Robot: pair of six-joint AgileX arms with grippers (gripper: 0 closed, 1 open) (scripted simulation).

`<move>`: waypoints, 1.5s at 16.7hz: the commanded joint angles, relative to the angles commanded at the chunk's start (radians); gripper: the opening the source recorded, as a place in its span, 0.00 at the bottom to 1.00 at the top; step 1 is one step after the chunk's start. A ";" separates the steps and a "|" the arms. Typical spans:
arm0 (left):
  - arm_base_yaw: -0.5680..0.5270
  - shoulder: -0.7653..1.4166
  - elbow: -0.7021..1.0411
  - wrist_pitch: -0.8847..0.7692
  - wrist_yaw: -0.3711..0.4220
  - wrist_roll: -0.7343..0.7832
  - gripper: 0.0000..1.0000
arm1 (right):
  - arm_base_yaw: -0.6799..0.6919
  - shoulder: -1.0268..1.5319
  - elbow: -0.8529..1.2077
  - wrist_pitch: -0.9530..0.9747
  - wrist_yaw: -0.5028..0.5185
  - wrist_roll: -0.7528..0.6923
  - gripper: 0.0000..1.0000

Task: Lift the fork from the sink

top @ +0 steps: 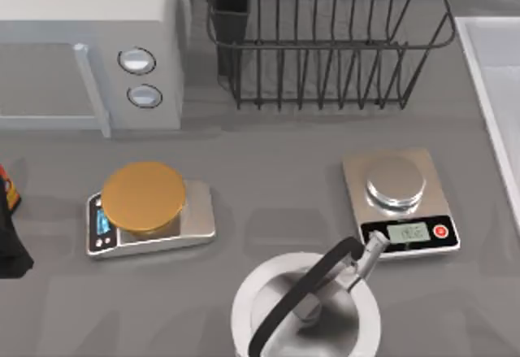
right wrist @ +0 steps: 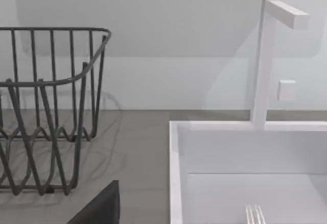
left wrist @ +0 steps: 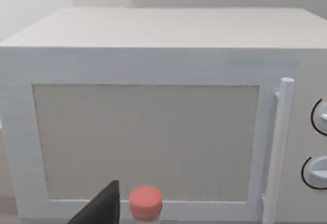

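the fork (right wrist: 254,215) lies inside the sink (right wrist: 176,173), tines toward its back wall under the white faucet (right wrist: 265,60), with the wire dish rack (right wrist: 48,112) standing just beside the sink on the grey table (right wrist: 138,142); whether either tool is wide or narrow i cannot tell.

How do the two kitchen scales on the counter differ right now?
The left scale carries a flat orange disc covering its platform; the right scale shows a bare round steel platform. The left scale has a blue side panel and lies wide; the right scale has a grey display and red button facing the pot. Both are silver and rest flat on the grey counter.
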 joint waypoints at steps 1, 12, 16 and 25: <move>0.000 0.000 0.000 0.000 0.000 0.000 1.00 | 0.000 0.000 0.000 0.000 0.000 0.000 1.00; 0.000 0.000 0.000 0.000 0.000 0.000 1.00 | 0.000 0.000 0.000 0.000 0.000 0.000 1.00; 0.000 0.000 0.000 0.000 0.000 0.000 1.00 | 0.000 0.000 0.000 0.000 0.000 0.000 1.00; 0.000 0.000 0.000 0.000 0.000 0.000 1.00 | -0.037 0.429 0.396 -0.213 0.009 -0.051 1.00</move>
